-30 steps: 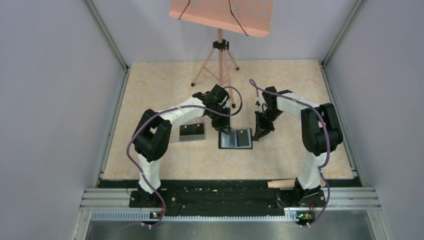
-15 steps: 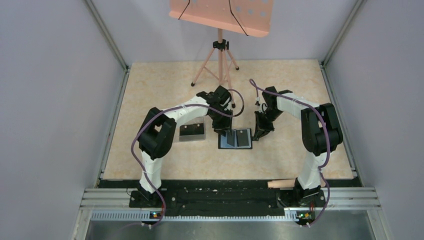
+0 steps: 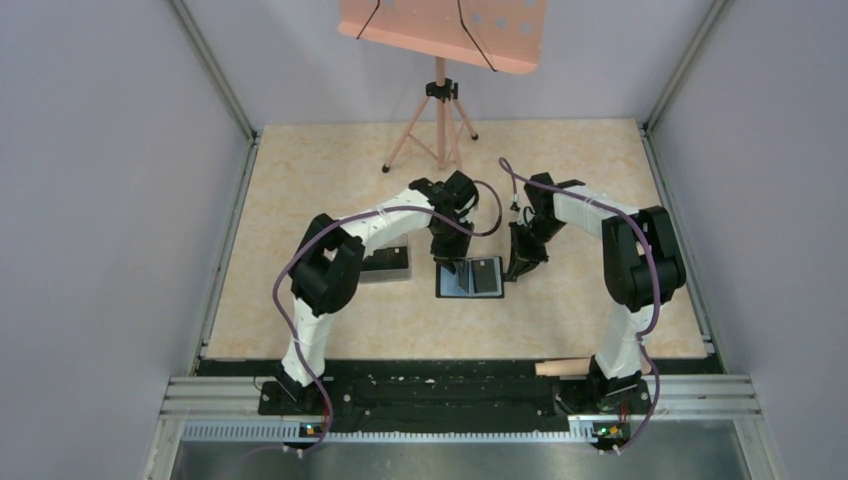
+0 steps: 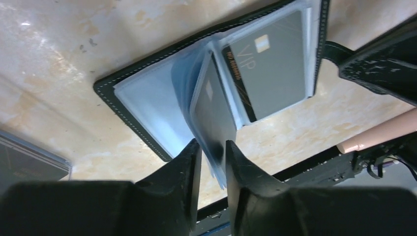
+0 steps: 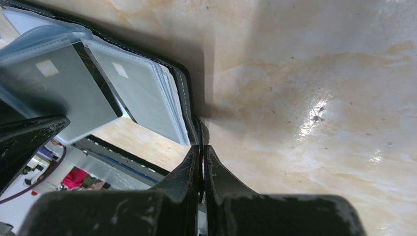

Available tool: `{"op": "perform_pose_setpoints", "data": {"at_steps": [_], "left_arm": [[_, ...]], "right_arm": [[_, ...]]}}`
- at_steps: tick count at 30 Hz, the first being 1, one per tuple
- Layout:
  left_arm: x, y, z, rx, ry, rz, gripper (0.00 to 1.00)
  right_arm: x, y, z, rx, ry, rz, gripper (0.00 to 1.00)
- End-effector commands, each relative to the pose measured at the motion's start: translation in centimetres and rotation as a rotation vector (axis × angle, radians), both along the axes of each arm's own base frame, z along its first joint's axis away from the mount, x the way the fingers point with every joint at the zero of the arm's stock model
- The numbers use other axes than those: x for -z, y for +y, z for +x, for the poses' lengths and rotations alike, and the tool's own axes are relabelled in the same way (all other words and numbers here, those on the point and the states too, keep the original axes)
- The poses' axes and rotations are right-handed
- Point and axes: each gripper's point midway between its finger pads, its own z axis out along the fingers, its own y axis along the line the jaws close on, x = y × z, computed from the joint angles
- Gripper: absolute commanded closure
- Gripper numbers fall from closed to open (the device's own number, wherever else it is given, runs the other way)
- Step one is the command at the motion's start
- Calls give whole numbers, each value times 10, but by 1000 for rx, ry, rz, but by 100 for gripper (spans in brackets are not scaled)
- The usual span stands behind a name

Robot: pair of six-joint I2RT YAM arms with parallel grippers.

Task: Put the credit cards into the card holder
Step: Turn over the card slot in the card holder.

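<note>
The card holder [image 3: 470, 277] lies open on the table, its clear sleeves fanned up. In the left wrist view a black "VIP" credit card [image 4: 268, 73] sits in a right sleeve of the holder [image 4: 105, 88]. A second black card [image 4: 214, 113] stands in a raised sleeve. My left gripper [image 4: 212, 145] straddles that sleeve's lower end with its jaws narrowly apart, and light shows beside the left finger. My right gripper [image 5: 202, 147] is shut on the holder's snap tab [image 5: 199, 130] at its right edge. Both cards [image 5: 54, 93] also show in the right wrist view.
A clear plastic box [image 3: 385, 263] with dark cards in it lies left of the holder, and its corner shows in the left wrist view [image 4: 27, 160]. A pink music stand on a tripod [image 3: 438, 120] stands at the back. A tan peg [image 3: 565, 367] lies by the right arm's base.
My left arm has turned slightly, keeping its gripper over the holder's left half. The right arm and the holder have not moved.
</note>
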Motion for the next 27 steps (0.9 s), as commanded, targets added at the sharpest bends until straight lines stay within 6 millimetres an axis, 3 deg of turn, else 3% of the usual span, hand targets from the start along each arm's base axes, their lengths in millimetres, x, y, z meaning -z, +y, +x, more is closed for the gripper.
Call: {"op": "perform_pose_setpoints", "data": {"at_steps": [1,4,8,13,18,22,27], "left_arm": [[-18,-19,1,52,-19,-76,74],[-33,-39,-1,72,-8,-194,78],[-54,-69,-8,130,23,-390,69],[-45,-87,-15,140,120,-474,62],[-35,-90,-13,143,129,-471,59],[-43,-91,-7,150,79,-476,58],[-71,-82,11,143,-75,-483,58]], "right_arm": [[-4,3,3,-1,-18,27,100],[-5,3,3,-1,-19,28,100],[-6,4,3,0,-20,36,100],[-8,9,2,7,-11,66,100],[-15,6,6,19,-51,45,99],[-26,3,12,26,-97,26,86],[-42,3,22,27,-144,22,67]]}}
